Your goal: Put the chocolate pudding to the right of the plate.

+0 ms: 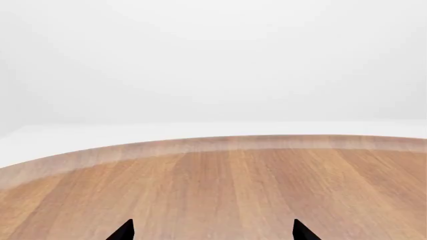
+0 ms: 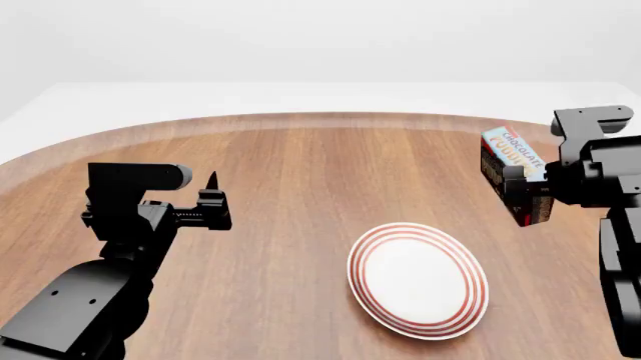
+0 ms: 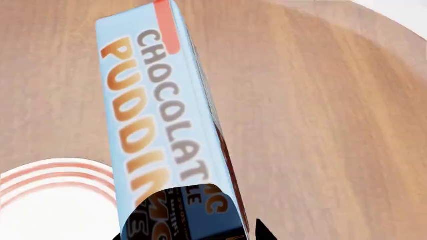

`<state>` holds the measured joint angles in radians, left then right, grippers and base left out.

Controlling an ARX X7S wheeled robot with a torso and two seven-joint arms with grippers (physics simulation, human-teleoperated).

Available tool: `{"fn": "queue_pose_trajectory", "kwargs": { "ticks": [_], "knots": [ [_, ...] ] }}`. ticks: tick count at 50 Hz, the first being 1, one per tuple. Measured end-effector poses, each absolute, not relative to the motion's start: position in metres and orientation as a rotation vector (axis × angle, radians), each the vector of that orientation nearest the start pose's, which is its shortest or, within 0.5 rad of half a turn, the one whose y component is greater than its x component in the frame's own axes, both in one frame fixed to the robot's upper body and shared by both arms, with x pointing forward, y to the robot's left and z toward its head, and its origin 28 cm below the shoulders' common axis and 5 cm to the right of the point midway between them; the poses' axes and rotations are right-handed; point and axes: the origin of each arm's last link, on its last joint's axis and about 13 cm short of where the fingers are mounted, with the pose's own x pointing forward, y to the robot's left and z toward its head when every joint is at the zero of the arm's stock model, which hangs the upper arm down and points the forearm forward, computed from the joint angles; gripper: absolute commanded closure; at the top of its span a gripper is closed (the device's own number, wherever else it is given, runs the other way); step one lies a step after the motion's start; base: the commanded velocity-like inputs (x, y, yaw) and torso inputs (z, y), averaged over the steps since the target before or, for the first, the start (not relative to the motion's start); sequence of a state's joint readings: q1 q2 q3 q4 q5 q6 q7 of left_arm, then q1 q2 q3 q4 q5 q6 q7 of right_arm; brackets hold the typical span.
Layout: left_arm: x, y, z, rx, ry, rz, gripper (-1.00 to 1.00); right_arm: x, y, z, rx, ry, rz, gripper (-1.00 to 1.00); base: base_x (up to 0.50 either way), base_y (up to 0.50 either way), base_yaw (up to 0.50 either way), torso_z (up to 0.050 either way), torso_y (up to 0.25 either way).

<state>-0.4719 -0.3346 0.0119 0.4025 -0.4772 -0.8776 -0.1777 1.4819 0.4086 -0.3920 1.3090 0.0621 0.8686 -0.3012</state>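
The chocolate pudding (image 2: 513, 169), a small carton with a light-blue lettered top and dark brown sides, is held tilted above the table's right part in my right gripper (image 2: 528, 196), which is shut on it. In the right wrist view the carton (image 3: 157, 110) fills the middle, with the gripper (image 3: 190, 234) closed around its near end. The plate (image 2: 418, 278), white with red rings, lies on the table in front of and to the left of the carton; its edge shows in the right wrist view (image 3: 47, 195). My left gripper (image 2: 210, 204) is open and empty above the table's left; its fingertips (image 1: 123, 231) show apart.
The round wooden table (image 2: 290, 172) carries the plate; its curved far edge (image 1: 213, 142) meets a white floor and wall. My right arm (image 2: 611, 187) stands at the table's right side.
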Motion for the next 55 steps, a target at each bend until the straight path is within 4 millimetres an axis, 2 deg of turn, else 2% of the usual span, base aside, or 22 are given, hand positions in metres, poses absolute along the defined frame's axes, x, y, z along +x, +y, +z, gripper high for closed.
{"fn": "queue_pose_trajectory", "kwargs": {
  "ticks": [10,22,55],
  "knots": [
    [0.267,0.251,0.161,-0.002,0.037,-0.041,-1.0,0.361,-0.278,0.194,0.005,0.85,-0.229,1.0,0.0,0.0,0.0,0.0,0.0],
    [0.267,0.252,0.161,0.0,0.038,-0.039,-1.0,0.351,-0.285,0.183,0.098,0.885,-0.297,1.0,0.0,0.0,0.0,0.0,0.0],
    [0.266,0.251,0.161,0.003,0.036,-0.039,-1.0,0.339,-0.289,0.148,0.141,0.949,-0.374,1.0,0.0,0.0,0.0,0.0,0.0]
  ]
}}
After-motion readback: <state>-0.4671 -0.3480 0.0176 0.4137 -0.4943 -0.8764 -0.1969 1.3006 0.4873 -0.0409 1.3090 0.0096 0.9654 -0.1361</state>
